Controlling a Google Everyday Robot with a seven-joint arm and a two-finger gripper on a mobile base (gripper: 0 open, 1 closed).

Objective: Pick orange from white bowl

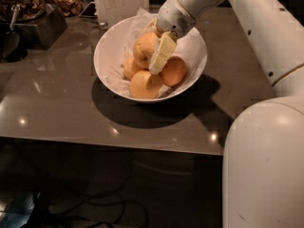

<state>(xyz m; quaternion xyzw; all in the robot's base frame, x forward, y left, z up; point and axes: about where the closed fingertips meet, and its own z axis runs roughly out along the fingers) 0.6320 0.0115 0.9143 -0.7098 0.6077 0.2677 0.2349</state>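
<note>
we saw the gripper (153,49) low in the bowl (102,56), fingers (161,56) spread, the orange (141,49) just left of the nearer one.

Grey table (66,115): white bowl (105,56), dark box (40,28); jaws in bowl.

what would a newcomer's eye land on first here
The white bowl heaped with fruit, in the middle of the dark table. The gripper reaches into it from the upper right, against the big pale orange topping the pile. The robot's bulky white arm fills the right foreground.
</note>
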